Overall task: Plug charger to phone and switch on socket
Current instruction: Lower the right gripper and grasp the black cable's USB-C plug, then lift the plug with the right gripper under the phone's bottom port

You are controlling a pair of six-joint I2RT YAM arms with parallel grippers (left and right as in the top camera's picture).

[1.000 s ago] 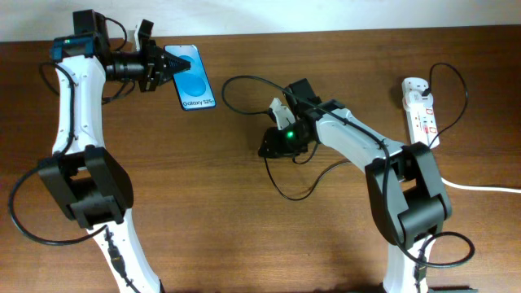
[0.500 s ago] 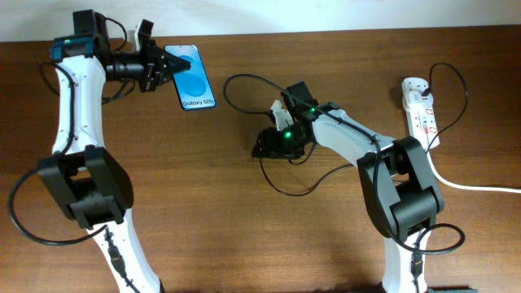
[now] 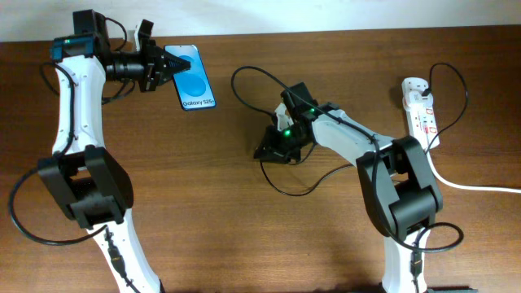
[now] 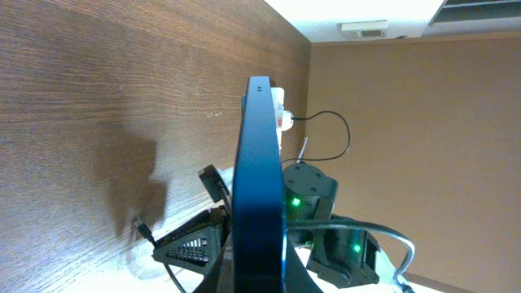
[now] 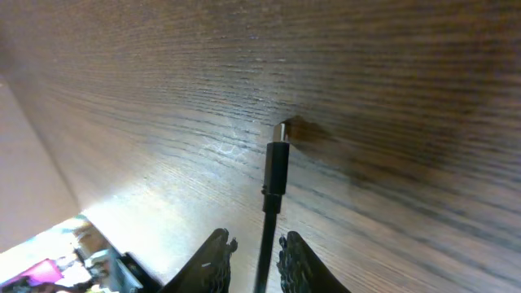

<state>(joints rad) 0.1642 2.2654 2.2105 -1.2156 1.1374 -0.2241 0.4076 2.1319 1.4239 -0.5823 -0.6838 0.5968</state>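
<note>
The phone (image 3: 196, 80), blue screen up, is at the back left. My left gripper (image 3: 172, 67) is shut on its left end. In the left wrist view the phone (image 4: 259, 179) shows edge-on between the jaws. My right gripper (image 3: 262, 151) is at mid table, closing on the charger (image 5: 274, 167). Its plug tip (image 5: 282, 129) sticks out past the fingertips (image 5: 254, 248) and touches the wood. The thin black cable loops behind the arm (image 3: 244, 75) and in front of it (image 3: 286, 189). The white socket (image 3: 422, 110) lies at the far right. It also shows in the left wrist view (image 4: 278, 104).
A thick white cord (image 3: 480, 187) runs from the socket to the right edge. A thin black cable loop (image 3: 464, 94) arches over the socket. The right arm (image 3: 350, 134) stretches across the table between socket and gripper. A pale wall edge (image 3: 326, 16) borders the back.
My right gripper has shifted a little to the left with the charger. The cable loop behind it has moved up and to the right. The left arm and phone have not moved.
</note>
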